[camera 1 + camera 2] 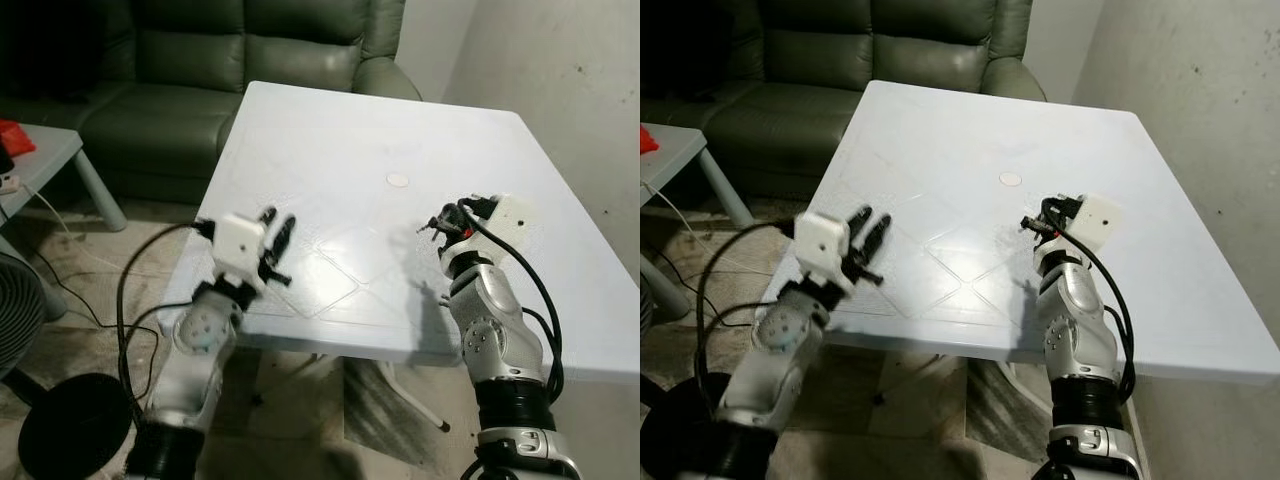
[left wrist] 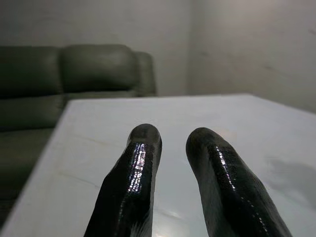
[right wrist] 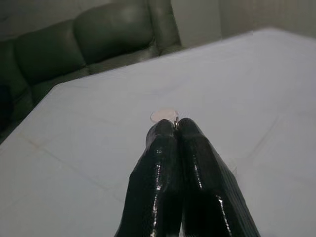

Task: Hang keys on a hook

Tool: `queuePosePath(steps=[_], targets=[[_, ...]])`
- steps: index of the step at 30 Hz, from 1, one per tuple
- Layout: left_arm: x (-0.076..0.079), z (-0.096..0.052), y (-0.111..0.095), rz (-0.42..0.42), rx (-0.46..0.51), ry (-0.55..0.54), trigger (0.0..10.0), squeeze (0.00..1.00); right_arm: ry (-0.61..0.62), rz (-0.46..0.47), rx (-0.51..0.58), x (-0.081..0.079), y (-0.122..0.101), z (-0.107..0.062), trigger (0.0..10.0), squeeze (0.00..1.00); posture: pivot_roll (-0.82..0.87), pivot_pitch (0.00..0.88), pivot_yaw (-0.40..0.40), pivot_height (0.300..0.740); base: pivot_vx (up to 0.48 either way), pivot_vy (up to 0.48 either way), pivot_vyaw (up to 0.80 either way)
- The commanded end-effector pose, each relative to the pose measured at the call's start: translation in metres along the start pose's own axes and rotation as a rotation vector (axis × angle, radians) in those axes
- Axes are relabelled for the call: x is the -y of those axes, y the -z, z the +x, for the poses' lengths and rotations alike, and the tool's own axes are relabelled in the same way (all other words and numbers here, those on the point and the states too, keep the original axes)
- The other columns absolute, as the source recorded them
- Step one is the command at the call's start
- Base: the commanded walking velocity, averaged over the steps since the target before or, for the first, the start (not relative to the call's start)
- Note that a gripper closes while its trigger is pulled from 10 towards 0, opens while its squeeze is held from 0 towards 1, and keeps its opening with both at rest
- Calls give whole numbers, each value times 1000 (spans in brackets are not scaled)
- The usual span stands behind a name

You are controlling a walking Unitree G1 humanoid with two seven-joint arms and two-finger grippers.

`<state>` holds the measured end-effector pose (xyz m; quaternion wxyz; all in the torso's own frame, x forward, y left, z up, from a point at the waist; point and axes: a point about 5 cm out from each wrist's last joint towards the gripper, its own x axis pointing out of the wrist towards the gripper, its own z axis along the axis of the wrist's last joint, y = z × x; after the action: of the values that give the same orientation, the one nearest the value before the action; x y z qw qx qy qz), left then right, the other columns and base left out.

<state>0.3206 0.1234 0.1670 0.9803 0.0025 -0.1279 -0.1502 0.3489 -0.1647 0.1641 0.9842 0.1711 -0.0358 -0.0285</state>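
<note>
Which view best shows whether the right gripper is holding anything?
The right wrist view: the right gripper is pinched shut on a metal ring. The eye views show it over the white table, fingertips too small to judge.

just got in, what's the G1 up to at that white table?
It stands at the near edge of the white table, both arms raised over it. The right gripper is closed, with a small metal ring pinched at its tips, probably the keys. The left gripper is open and holds nothing, hovering over the table's near left part. A small round disc lies on the table ahead of the right gripper, and a dark green sofa sits behind.
</note>
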Motion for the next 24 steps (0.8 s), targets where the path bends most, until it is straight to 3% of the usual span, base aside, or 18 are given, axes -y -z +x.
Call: queuePosePath(steps=[1,2,3,4,5,9,13,15,24], targets=[[-10,0,5,-49,-26,-50,10000,0,-56,-52,79,-6,-13,-3,2510,0,-24,42,-80,740,0,0,0],[-13,-1,5,-53,-30,-67,10000,0,-82,-58,94,-8,-13,-5,8980,0,-24,42,-80,740,0,0,0],[-18,-2,7,-65,-39,-85,10000,0,-115,-45,104,-10,-13,-7,10000,0,-25,42,-81,740,0,0,0],[-21,-3,9,-75,-44,-98,10000,0,-137,-35,110,-11,-12,-9,10000,0,-25,42,-81,740,0,0,0],[-30,-5,11,-106,-57,-143,10000,0,-231,-88,176,-19,-14,-16,10000,0,-26,38,-83,740,0,0,0],[-38,-7,14,-109,-62,-171,10000,0,-353,-127,167,-27,-4,-25,10000,0,-24,19,-79,740,0,0,0],[-43,-6,14,-106,-62,-186,10000,0,-347,-196,142,-28,4,-25,10000,0,-26,10,-76,740,0,0,0],[-53,-2,12,-95,-62,-208,10000,0,-314,-209,122,-29,10,-25,10000,0,-30,0,-72,740,0,0,-631],[-58,4,10,-118,-49,-229,10000,0,-298,-263,128,-22,13,-24,10000,0,-47,0,-50,740,0,0,-631]])
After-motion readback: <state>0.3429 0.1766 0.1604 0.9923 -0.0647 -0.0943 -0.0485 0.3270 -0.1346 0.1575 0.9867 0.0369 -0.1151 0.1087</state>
